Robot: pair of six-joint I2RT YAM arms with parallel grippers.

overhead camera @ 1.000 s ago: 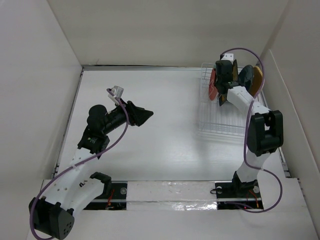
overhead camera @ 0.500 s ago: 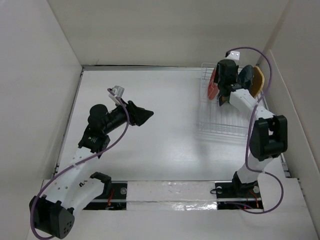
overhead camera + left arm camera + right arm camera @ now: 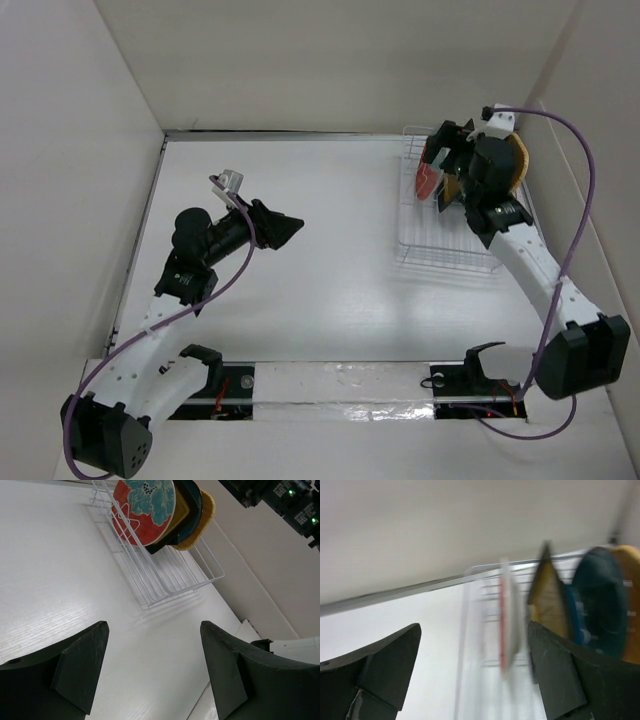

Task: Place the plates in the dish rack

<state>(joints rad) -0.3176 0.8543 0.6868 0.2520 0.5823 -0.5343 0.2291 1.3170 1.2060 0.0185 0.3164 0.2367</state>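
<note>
Left arm: bent at the elbow, it rises from the near-left corner with its wrist aimed right, toward the rack.
Left gripper [image 3: 288, 228]: jaws spread with nothing between them, hanging over the bare table [image 3: 330, 300], well apart from the rack.
Right arm: stretched long from the near-right base along the right wall, with the wrist turned left at the far corner.
Right gripper [image 3: 475, 670]: jaws wide and empty, just beside the plates; I cannot tell whether it touches them.
Dish rack [image 3: 440, 255]: sits at the table's far right.
Plates: on edge, packed together in the rack's far half. They are the floral plate [image 3: 145, 505], the mustard plate [image 3: 547, 600], the dark blue-green plate [image 3: 600, 600] and the orange plate [image 3: 630, 610]. A fifth I can't pick out for sure.
Progress: no plate lies on the table, so loading looks done or nearly done. I'd say backing the right arm away is about all that remains.
</note>
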